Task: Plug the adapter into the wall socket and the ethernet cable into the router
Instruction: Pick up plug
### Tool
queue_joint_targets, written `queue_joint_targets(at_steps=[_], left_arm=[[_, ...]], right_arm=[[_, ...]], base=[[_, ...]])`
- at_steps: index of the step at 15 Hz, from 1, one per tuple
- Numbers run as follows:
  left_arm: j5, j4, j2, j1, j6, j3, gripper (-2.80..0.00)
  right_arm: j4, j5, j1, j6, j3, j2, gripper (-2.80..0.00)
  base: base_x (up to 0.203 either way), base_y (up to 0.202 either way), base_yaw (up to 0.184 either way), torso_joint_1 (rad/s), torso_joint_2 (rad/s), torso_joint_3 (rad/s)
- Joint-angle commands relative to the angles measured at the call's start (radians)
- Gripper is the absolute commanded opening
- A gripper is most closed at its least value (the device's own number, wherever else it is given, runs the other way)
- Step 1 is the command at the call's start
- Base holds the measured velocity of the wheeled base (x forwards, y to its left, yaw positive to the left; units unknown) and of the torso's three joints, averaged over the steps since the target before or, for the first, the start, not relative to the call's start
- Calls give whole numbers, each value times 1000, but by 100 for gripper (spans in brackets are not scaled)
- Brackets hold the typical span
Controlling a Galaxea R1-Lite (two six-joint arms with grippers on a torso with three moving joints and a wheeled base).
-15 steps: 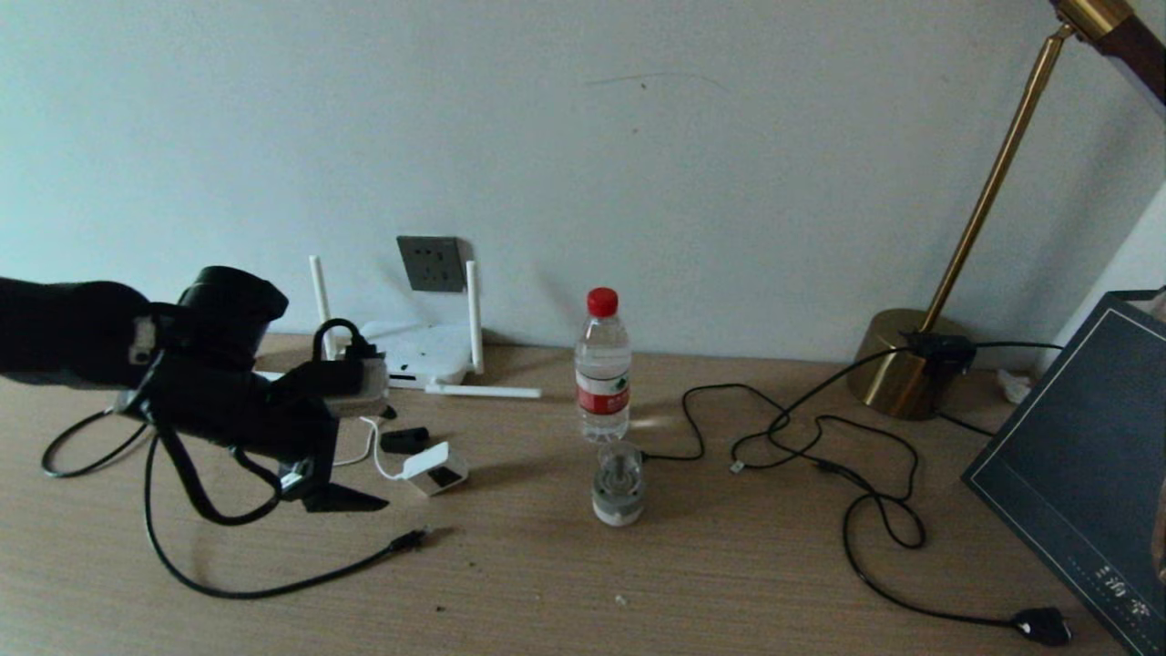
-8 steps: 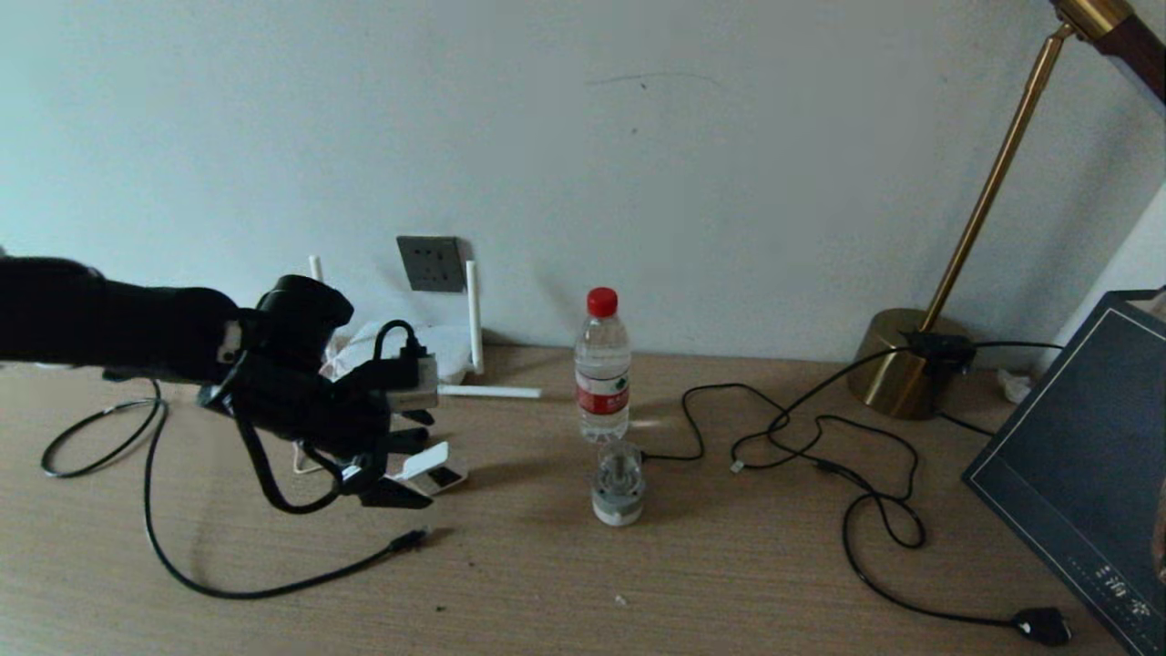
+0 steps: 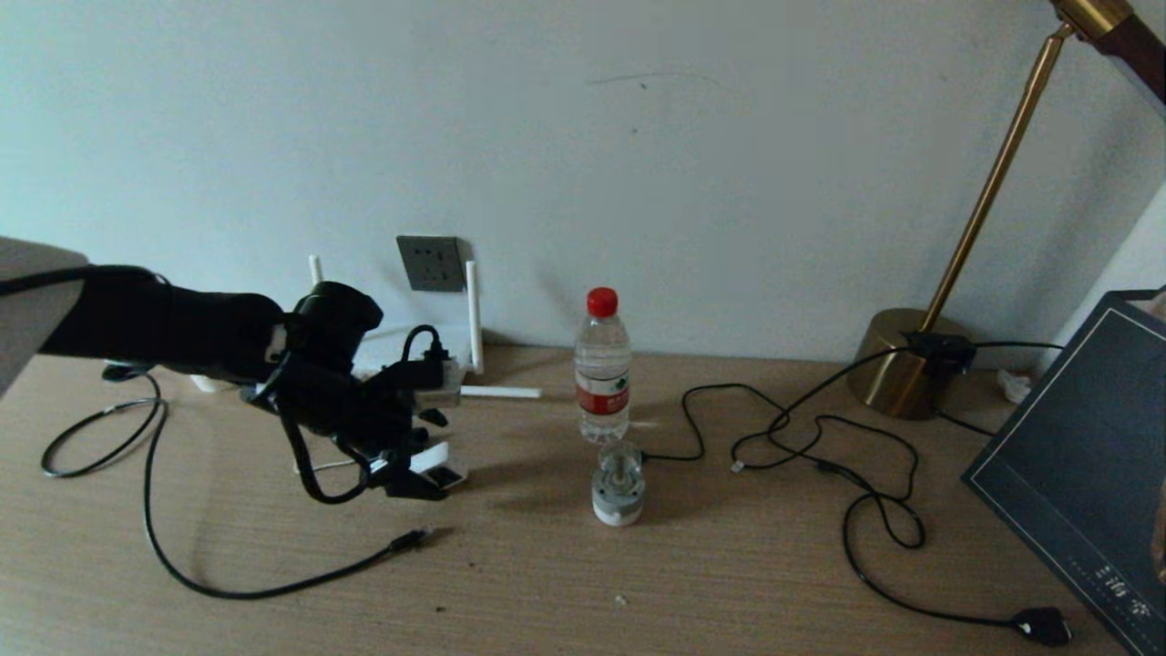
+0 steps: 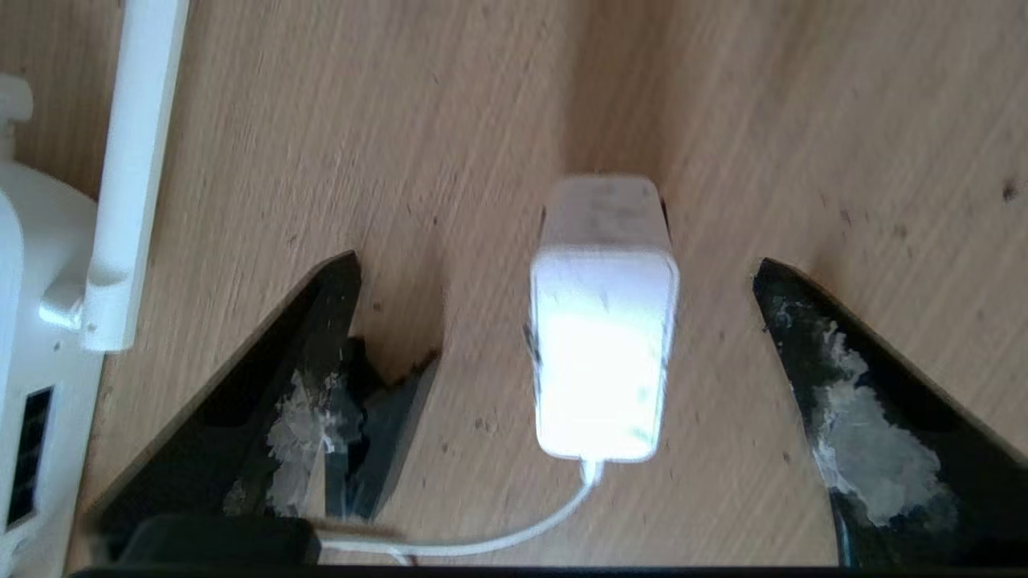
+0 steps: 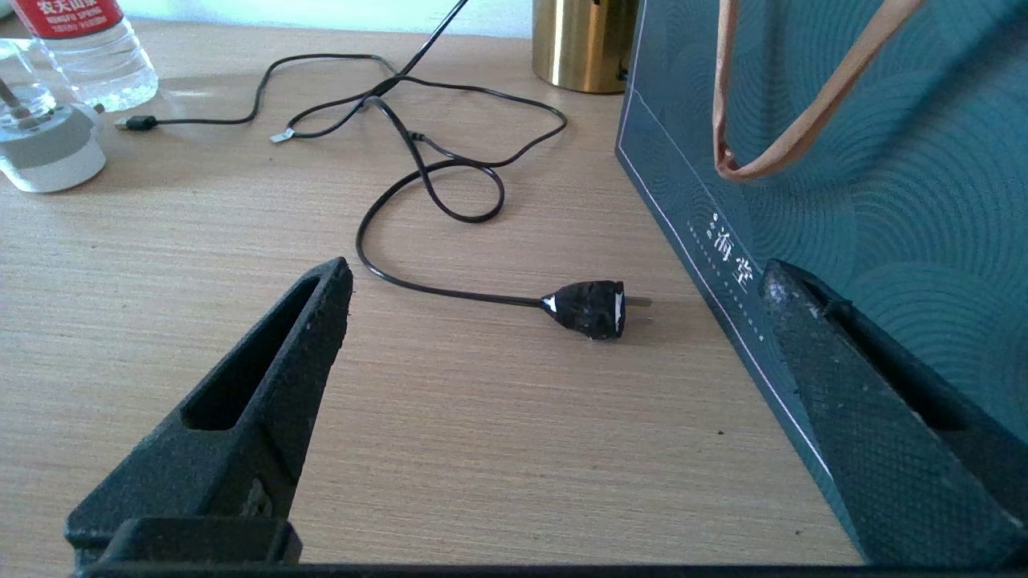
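Note:
The white adapter [image 3: 444, 472] lies on the wooden table with its thin white cord trailing back. My left gripper [image 3: 428, 456] hangs low over it, open. In the left wrist view the adapter [image 4: 604, 353] lies between the two fingers of the gripper [image 4: 556, 267], with a gap on each side. The dark grey wall socket [image 3: 431, 263] is on the wall behind. The white router [image 4: 20, 281] sits below it, mostly hidden by my arm in the head view. The ethernet cable [image 3: 273, 588] loops over the table at the left, its connector [image 3: 412, 539] lying free. My right gripper [image 5: 556, 271] is open and empty.
A water bottle [image 3: 602, 364] and a small grey device [image 3: 618, 487] stand mid-table. A brass lamp base [image 3: 902, 364] and a dark bag [image 3: 1084, 474] are at the right, with a black cable ending in a chunky plug [image 3: 1043, 626]. A dark block [image 4: 393, 409] lies beside one left finger.
My left arm has swung right and down from the table's left side, and its open gripper now straddles the adapter. Nothing on the table has moved.

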Motion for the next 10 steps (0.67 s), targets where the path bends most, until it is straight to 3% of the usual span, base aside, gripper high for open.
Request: queue_joint_targets(at_steps=[1, 10], left_arm=[[-1, 2, 7, -12, -6, -9, -280], [22, -7, 9, -38, -15, -3, -280]], right_arm=[[-1, 0, 0, 0, 0, 0, 0], [-1, 0, 0, 0, 0, 0, 0]], base=[[0, 0, 0, 0, 0, 0], [0, 0, 0, 0, 0, 0]])
